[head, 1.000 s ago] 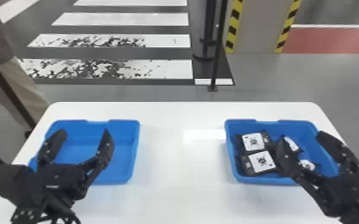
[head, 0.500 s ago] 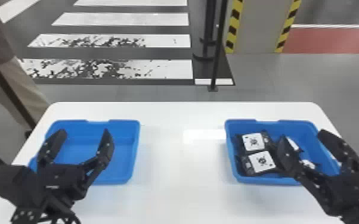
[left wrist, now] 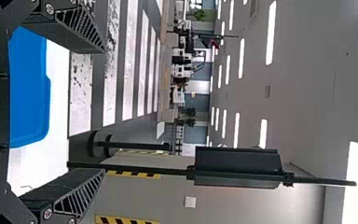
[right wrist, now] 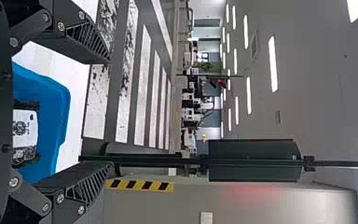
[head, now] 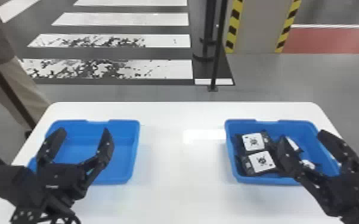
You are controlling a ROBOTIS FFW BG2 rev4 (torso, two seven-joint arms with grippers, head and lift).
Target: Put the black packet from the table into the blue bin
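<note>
"Black packet (head: pixel 261 162), where?"

"Inside right blue bin (head: pixel 269 180), beside other packets (head: pixel 253 141), presumably so they're contained together. Probably placed already; exact target, can't tell."

"Hands?"

"Left hand (head: pixel 83 130) above left bin (head: pixel 135 149), right hand (head: pixel 302 134) above right blue bin. Both have fingers apart, nothing held, likely for release clearance."

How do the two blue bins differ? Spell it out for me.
The left bin shows bare blue floor, while the right bin holds white-labelled black packets. The left gripper covers the left bin's near left corner; the right gripper hides part of the right bin's right half. Both are shallow, blue and set on the white table.
</note>
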